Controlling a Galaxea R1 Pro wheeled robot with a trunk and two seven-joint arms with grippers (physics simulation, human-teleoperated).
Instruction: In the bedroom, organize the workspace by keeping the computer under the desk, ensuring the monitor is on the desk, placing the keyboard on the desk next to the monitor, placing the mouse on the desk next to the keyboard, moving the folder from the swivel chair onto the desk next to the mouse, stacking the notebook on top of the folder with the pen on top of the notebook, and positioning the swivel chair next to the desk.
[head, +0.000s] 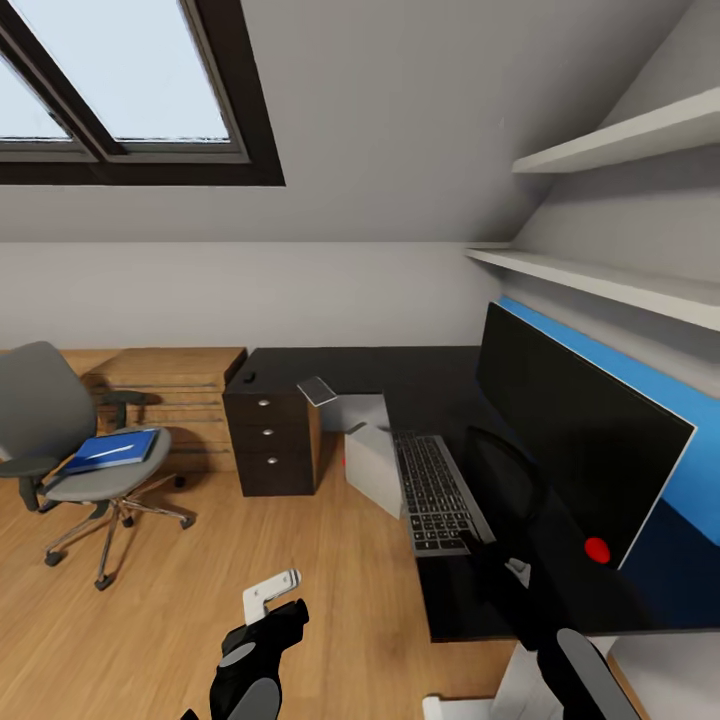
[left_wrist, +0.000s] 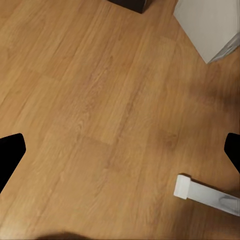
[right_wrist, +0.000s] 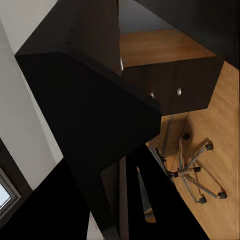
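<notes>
Desk (head: 420, 385): monitor (head: 575, 430), keyboard (head: 435, 490), notebook (head: 317, 391).

Desk (head: 400, 375): glossy black top. Floor (head: 250, 560): matt wood planks. Swivel chair (head: 70, 440): grey cloth seat, chrome base.

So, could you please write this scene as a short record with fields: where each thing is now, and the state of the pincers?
monitor: upright on the desk
keyboard: on desk, in front of monitor
computer: on floor beside the drawer unit
folder: on swivel chair seat
notebook: at the desk edge above the drawers
mouse: on desk, far corner
left pincer: open, over bare floor
right pincer: state cannot be told
</notes>
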